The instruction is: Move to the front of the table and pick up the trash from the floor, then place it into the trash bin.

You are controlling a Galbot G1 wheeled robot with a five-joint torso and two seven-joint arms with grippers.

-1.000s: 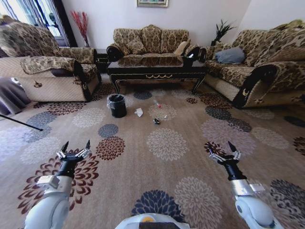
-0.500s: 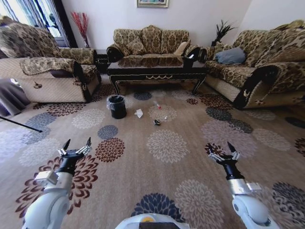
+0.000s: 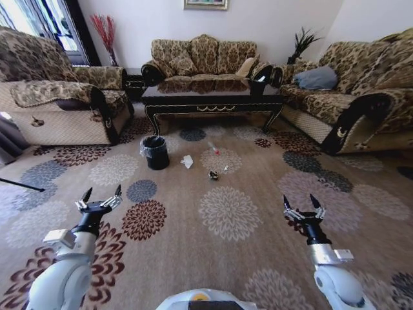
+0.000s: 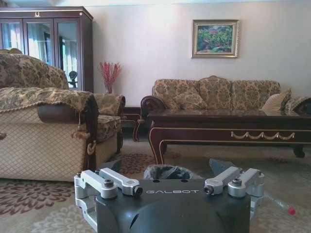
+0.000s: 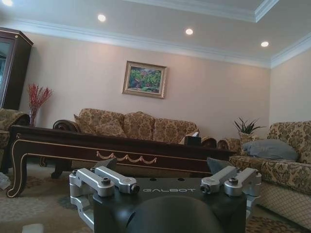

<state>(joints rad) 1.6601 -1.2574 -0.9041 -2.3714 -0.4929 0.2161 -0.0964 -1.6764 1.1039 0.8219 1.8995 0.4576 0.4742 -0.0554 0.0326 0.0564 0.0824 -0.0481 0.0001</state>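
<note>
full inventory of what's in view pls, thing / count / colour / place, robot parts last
table: 1, glossy dark wood with gold ornament, centre back, in front of the middle sofa
trash bin: 1, black with clear liner, on the carpet left of the table's front
crumpled tissue: 1, white, on the carpet right of the bin
bottle: 1, clear with red cap, carpet in front of the table
dark wrapper: 1, carpet, nearest of the litter
sofas: 3, patterned gold-brown, left, back, right
cushion: 1, grey-blue, right sofa
carpet: 1, tan with floral medallions
painting: 1, framed, back wall
left gripper: open, held low, near left
right gripper: open, held low, near right
</note>
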